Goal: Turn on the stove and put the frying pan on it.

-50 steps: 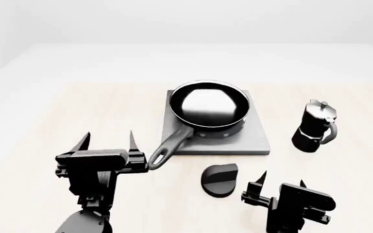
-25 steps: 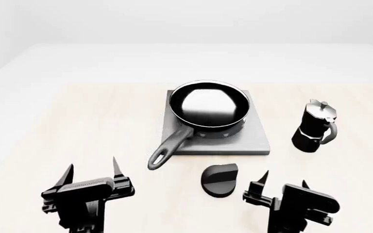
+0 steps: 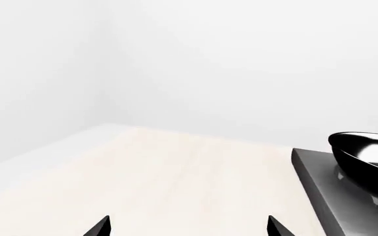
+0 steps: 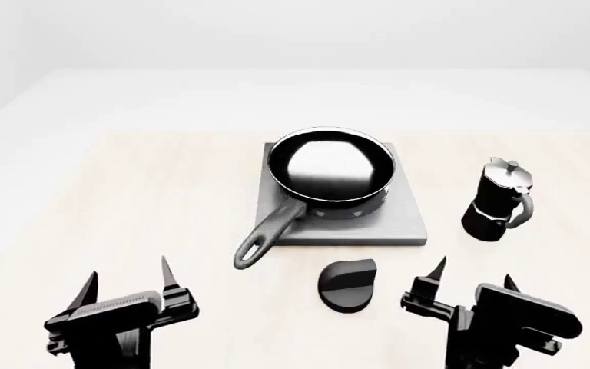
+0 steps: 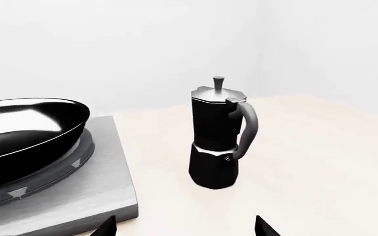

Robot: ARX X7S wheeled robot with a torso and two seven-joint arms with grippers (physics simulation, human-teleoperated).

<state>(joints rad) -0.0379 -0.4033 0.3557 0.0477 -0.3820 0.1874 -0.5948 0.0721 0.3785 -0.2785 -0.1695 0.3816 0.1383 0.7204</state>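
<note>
Head view: the frying pan (image 4: 331, 171) sits on the stove (image 4: 408, 219) at frame centre. The knob (image 4: 347, 284) lies lower centre, nearer the right claw (image 4: 472, 286). Both it and the left claw (image 4: 129, 280) gape wide, empty.

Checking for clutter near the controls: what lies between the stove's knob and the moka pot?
Nothing: in the head view the table is bare between the knob and the moka pot.

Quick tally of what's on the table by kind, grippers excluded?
Frying pan: 1
Stove plate: 1
Knob: 1
Moka pot: 1
Total: 4
</note>
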